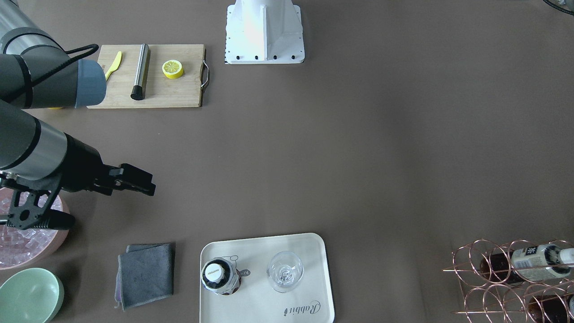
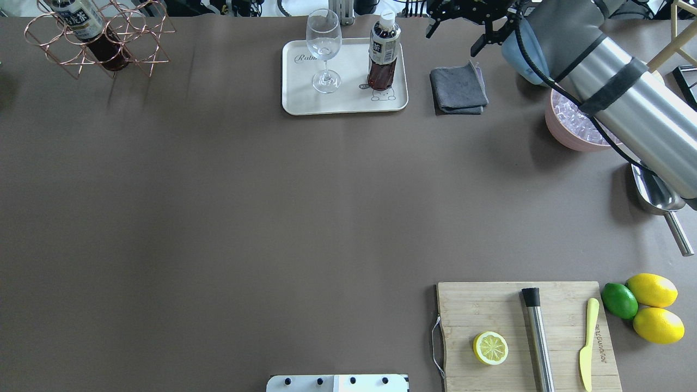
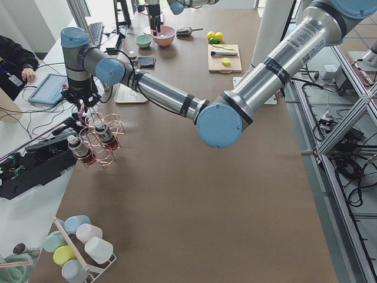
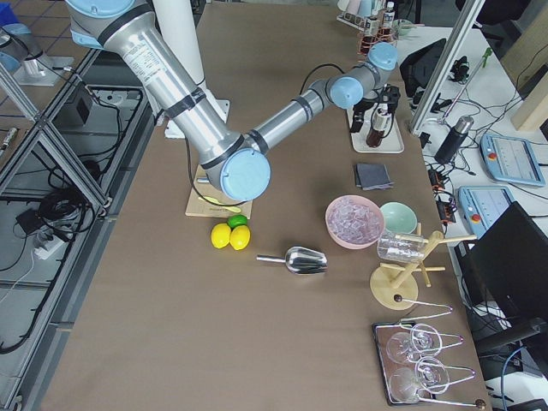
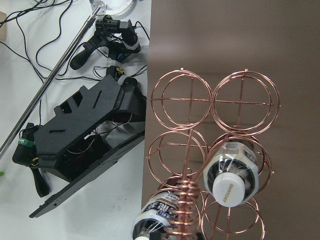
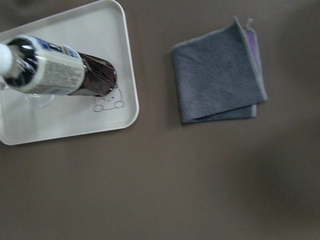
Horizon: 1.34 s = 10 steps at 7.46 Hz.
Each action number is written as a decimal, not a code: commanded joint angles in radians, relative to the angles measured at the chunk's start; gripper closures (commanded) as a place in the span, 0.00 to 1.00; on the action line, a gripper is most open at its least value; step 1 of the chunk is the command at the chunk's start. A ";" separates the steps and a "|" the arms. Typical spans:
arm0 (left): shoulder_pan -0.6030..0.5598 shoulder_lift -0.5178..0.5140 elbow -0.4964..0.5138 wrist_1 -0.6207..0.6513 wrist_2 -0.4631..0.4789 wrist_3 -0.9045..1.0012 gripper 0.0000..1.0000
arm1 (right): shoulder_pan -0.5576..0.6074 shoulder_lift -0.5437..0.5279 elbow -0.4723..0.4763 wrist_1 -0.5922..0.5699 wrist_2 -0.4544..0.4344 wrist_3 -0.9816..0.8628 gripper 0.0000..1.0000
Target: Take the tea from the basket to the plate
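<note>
Tabletop seen from behind the robot. Nearest, on the right, a wooden cutting board point(image 2: 490, 310) holds a half lemon point(image 2: 490, 348), a steel rod point(image 2: 538, 337) and a yellow knife point(image 2: 587, 343). Farther back on the right, a pink bowl point(image 2: 566, 142) of ice sits under the right arm.

At the far edge, in the middle, is the plate point(image 2: 305, 87), a cream tray. On it stands the tea point(image 2: 383, 54), one bottle upright with its white cap on, just right of an upright stemmed glass point(image 2: 324, 51). A folded grey cloth point(image 2: 458, 88) lies right of the plate. The right gripper point(image 1: 145, 183) hovers above the table near the cloth with nothing showing in it; its fingers are wide open.

At the far left corner, the left gripper point(image 3: 82, 101) hangs over the basket point(image 5: 181, 99), where two more bottles point(image 5: 231, 177) lie in ring cells. Its fingers are mostly closed.
</note>
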 commanded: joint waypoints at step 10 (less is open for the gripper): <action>0.045 0.081 -0.063 -0.006 -0.002 0.002 1.00 | 0.478 -0.728 0.045 -0.073 -0.166 -0.998 0.00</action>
